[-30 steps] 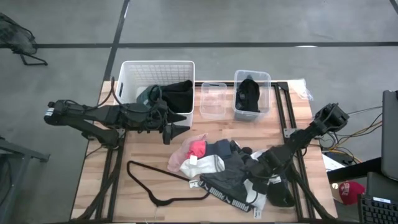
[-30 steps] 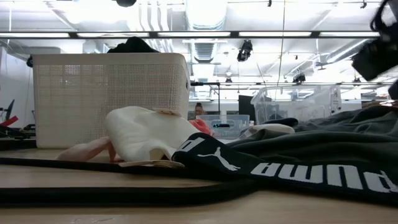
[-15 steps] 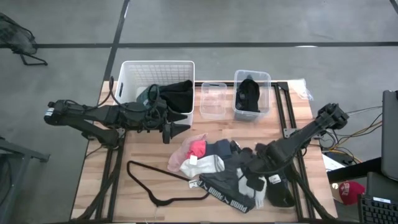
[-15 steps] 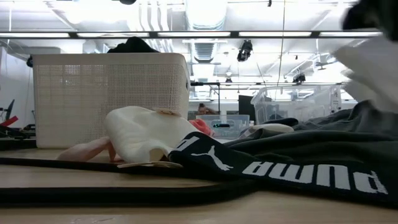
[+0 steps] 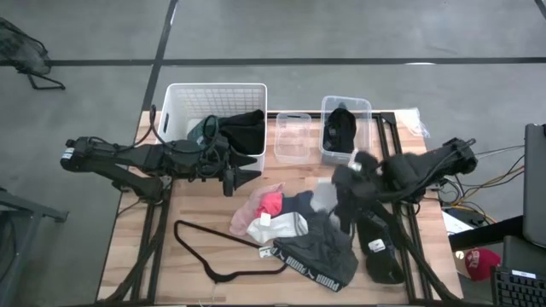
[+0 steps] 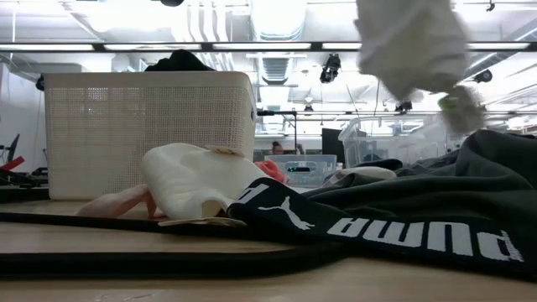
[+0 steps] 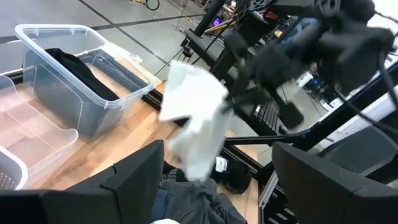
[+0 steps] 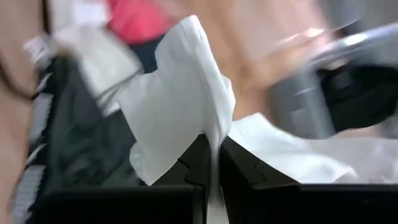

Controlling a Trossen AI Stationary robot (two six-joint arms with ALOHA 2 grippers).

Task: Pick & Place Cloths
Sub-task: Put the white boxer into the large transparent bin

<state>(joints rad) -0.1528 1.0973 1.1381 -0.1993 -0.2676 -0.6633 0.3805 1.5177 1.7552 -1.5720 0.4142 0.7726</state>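
Pinching a white cloth (image 8: 180, 118), right tool (image 8: 210, 163) motion-blurred, cloth's lower end cut off.

The wooden table (image 5: 196, 222) carries a clothes pile (image 5: 299, 230), black hanger (image 5: 213, 247), white basket (image 5: 213, 98) and clear bins (image 5: 345, 128).

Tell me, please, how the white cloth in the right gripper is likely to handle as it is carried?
Probably floppy: the white cloth droops in folds below the right gripper, pinched shut on it. Likely light, since a small pinch holds it up. It may swing.
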